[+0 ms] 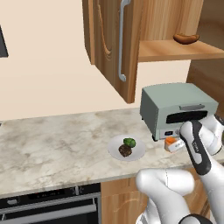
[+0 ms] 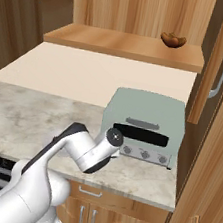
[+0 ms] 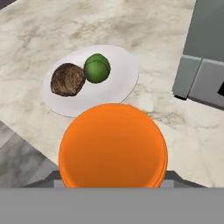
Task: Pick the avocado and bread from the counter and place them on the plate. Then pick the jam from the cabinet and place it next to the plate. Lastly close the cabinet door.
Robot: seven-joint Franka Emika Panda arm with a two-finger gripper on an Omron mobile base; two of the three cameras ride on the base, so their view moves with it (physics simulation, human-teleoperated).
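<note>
From my seat at the remote station, nearest to me in the left base view is my own white arm (image 1: pixel 199 148), rising at about five o'clock and crossing in front of the toaster oven (image 1: pixel 177 107); the gripper (image 1: pixel 178 141) sits at its tip, just in front of the oven's control panel; the jam (image 1: pixel 170 142) shows as an orange jar with a pale rim tucked against it, low over the counter (image 1: pixel 52 144). In the hand view the jam (image 3: pixel 113 146) bulks large at six o'clock, right against the camera, so I read the gripper as closed around the jar, though I cannot see the fingertips themselves. Beyond the jar, at about eleven o'clock in that view, lies the plate (image 3: pixel 124 72), with the bread (image 3: pixel 68 79) and the avocado (image 3: pixel 97 68) side by side on it, touching; the oven's grey corner (image 3: pixel 192 78) stands at two o'clock, close to the jar. In the left base view the plate (image 1: pixel 116 146) lies at nine o'clock from the jam, near it, apart from it. Farther back, the cabinet door (image 1: pixel 111 48) hangs open above the counter; on the cabinet (image 1: pixel 175 50) shelf rests an orange-brown sausage-shaped thing (image 1: pixel 186 38).
</note>
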